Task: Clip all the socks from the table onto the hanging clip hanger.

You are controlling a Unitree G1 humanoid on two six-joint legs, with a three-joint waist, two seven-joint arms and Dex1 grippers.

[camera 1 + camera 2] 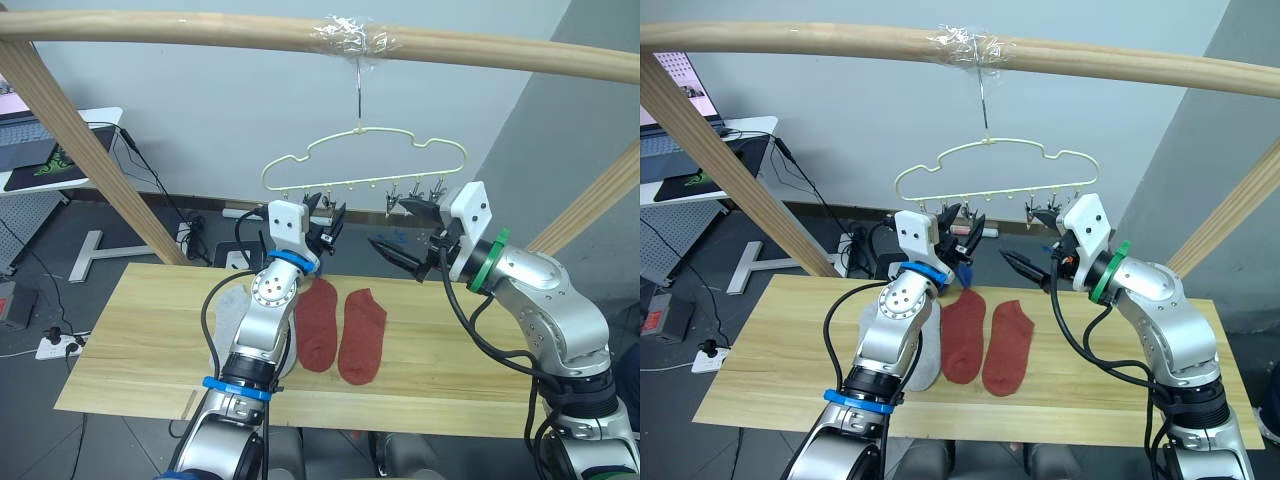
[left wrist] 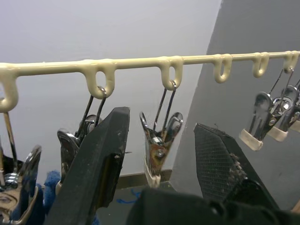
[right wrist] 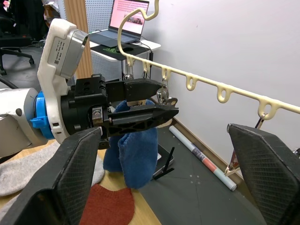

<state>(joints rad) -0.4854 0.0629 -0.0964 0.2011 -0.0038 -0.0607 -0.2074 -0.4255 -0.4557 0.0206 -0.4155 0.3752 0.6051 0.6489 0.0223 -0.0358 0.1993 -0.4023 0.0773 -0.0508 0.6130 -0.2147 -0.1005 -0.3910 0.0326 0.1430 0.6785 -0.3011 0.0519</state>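
Left gripper (image 1: pixel 328 222): jaws apart around a metal clip (image 2: pixel 159 150).
Right gripper (image 1: pixel 400 240): jaws apart, empty.
Blue sock (image 3: pixel 133 154): apparently hanging clipped.
Rust red socks (image 1: pixel 340 325): soft, light; pinch cuff.

From my remote station: a thick wooden pole (image 1: pixel 200 30) spans the frame on slanted wooden supports (image 1: pixel 85 150), clear tape (image 1: pixel 348 38) wrapped at its middle. Behind stands a pale wall (image 1: pixel 220 110) over dark grey floor (image 1: pixel 60 225). A white side desk (image 1: pixel 60 150) carries 1 open laptop (image 3: pixel 129 16); cables (image 1: pixel 170 215) trail below.
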